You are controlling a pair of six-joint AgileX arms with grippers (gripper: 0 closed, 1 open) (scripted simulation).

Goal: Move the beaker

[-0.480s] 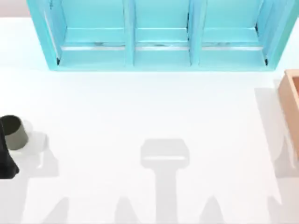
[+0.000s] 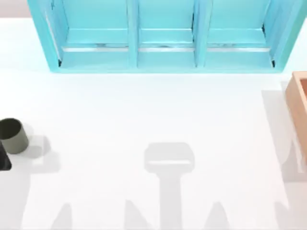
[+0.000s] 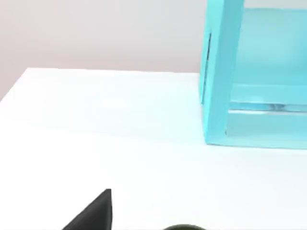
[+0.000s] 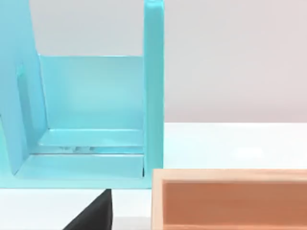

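The beaker (image 2: 12, 135), a small olive-grey cup with a dark round mouth, stands upright on the white table at the far left edge of the top view. A sliver of its rim (image 3: 184, 227) shows in the left wrist view. My left gripper (image 2: 4, 159) is a black shape at the table's left edge, just in front of the beaker and apart from it; part of it (image 3: 93, 215) also shows in the left wrist view. Part of my right gripper (image 4: 93, 214) shows in the right wrist view, near the wooden box.
A large turquoise shelf (image 2: 163, 57) with three bays runs along the back of the table. A tan wooden box (image 2: 300, 110) sits at the right edge, also seen as the box (image 4: 230, 196) in the right wrist view. White table lies between them.
My left gripper has drawn back toward the left edge, so less of it shows beside the beaker. The beaker has stayed where it was.
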